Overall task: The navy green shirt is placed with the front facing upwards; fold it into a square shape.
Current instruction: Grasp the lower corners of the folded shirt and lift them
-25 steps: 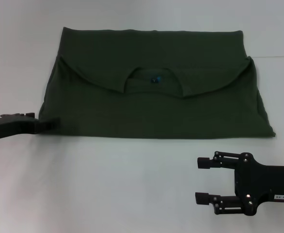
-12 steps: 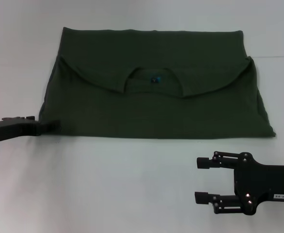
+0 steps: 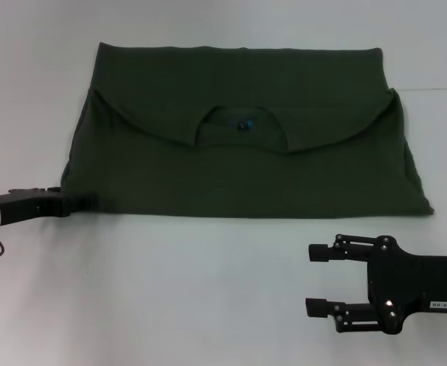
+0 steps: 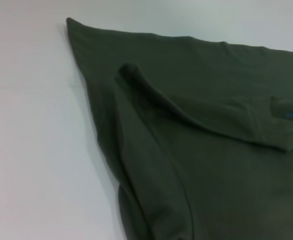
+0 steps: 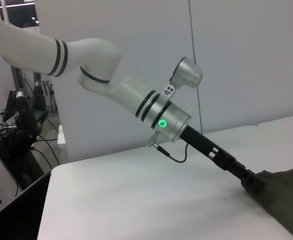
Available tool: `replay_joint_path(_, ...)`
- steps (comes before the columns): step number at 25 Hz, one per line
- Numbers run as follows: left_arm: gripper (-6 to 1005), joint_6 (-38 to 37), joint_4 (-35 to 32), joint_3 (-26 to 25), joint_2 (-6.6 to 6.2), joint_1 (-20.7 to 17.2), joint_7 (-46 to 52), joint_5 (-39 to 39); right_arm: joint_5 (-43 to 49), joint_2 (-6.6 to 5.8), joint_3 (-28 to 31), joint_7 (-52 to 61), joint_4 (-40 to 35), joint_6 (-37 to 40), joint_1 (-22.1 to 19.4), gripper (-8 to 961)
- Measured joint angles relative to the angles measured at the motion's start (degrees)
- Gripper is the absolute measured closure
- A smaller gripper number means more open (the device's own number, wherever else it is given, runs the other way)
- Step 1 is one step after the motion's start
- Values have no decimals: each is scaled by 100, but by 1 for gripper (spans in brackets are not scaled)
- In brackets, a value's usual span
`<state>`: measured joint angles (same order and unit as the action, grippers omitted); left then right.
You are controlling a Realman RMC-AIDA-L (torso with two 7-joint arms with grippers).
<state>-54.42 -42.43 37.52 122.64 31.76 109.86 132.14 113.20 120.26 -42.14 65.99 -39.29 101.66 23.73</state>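
Note:
The navy green shirt (image 3: 242, 171) lies flat on the white table, folded into a wide band. Its collar (image 3: 242, 126) with a small blue print sits at the middle, and curved folded edges run out to both sides. My left gripper (image 3: 82, 203) lies low at the shirt's near-left corner, its tip overlapping the cloth. The right wrist view shows that left arm reaching down to the corner of the shirt (image 5: 281, 200). The left wrist view shows the shirt (image 4: 201, 150) up close, with a raised fold. My right gripper (image 3: 310, 279) hovers open and empty over bare table, nearer than the shirt's right side.
White table (image 3: 208, 282) stretches between the shirt's near edge and me. In the right wrist view, a white wall and dark stands with cables (image 5: 21, 125) lie beyond the table's far edge.
My left gripper has lowered slightly at the shirt's near-left corner. The shirt and the right arm have barely moved.

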Motion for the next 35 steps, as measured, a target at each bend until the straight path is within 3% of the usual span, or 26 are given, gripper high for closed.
replay_joint_path(9, 267, 105, 35, 0, -13, 14, -88, 5, 0, -2, 31, 2, 0, 4, 25, 161)
replay_joint_path(17, 709, 57, 34, 2, -13, 41, -176, 5, 0, -18, 49, 17, 0, 4, 36, 162)
replay_joint_path(24, 907, -77, -3, 1, -13, 49, -192, -47, 0, -37, 68, 94, -51, 17, 35, 162)
replay_joint_path(35, 944, -650, -229, -53, -24, -18, -155, -49, -10, -50, 428, 645, -416, 92, 15, 163)
